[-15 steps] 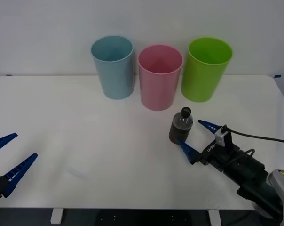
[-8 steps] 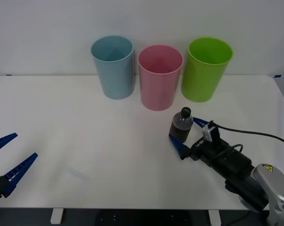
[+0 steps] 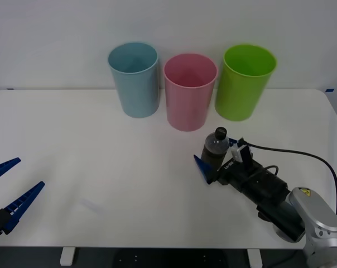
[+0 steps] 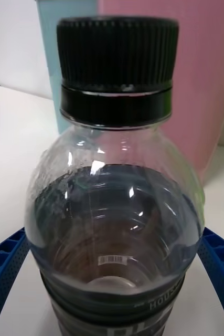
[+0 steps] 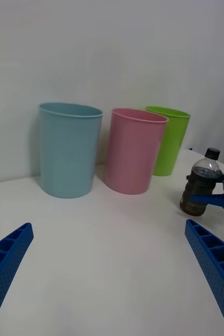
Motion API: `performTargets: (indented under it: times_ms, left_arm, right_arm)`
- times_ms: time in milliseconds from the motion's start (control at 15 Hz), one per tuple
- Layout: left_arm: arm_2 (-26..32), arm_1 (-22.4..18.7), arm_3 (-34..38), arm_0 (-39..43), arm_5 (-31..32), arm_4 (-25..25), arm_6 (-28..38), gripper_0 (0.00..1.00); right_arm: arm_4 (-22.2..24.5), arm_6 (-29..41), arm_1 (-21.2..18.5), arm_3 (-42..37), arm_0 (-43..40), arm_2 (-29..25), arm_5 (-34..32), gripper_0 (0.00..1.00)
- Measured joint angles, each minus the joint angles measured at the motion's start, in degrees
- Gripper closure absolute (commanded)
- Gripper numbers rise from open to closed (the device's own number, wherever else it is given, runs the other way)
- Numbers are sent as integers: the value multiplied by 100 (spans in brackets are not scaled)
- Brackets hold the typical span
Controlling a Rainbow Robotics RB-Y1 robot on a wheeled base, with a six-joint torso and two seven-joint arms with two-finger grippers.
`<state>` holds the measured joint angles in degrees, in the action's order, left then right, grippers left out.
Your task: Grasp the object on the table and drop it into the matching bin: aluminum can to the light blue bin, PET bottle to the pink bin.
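The PET bottle (image 3: 216, 149), small and clear with dark brown liquid and a black cap, stands upright on the white table (image 3: 101, 145), in front of the pink bin (image 3: 189, 92). My right gripper (image 3: 214, 154) is open around its lower body, one blue finger on each side. Up close in the right wrist view, the bottle (image 4: 112, 210) stands between the fingertips (image 4: 7, 262), with the pink bin (image 4: 201, 79) and the light blue bin (image 4: 64, 63) behind it. The light blue bin (image 3: 135, 81) stands left of the pink one. My left gripper (image 3: 29, 173) waits open at the table's near left.
A lime green bin (image 3: 244, 84) stands right of the pink bin, just behind the bottle. All three bins line the table's far edge against a white wall. A black cable (image 3: 302, 156) trails from the right arm. The left wrist view shows the bottle (image 5: 201, 184) far off.
My right gripper has slid forward and left along the table until its open fingers straddle the bottle. The bottle has stayed in place, and the left arm has not moved.
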<state>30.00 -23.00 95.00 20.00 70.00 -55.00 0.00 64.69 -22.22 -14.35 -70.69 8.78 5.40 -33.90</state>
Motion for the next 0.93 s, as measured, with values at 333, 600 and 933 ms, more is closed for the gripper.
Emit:
performTargets:
  times_ms: [333,600,933]
  left_arm:
    - [0,0,0,0,0,0,0,0]
    - [0,0,0,0,0,0,0,0]
    - [0,0,0,0,0,0,0,0]
  right_arm:
    - [-23,-10,12,2,1,-2,9,100]
    - [-99,-10,9,2,1,-2,12,100]
    - [-139,-19,4,-16,2,-55,28,100]
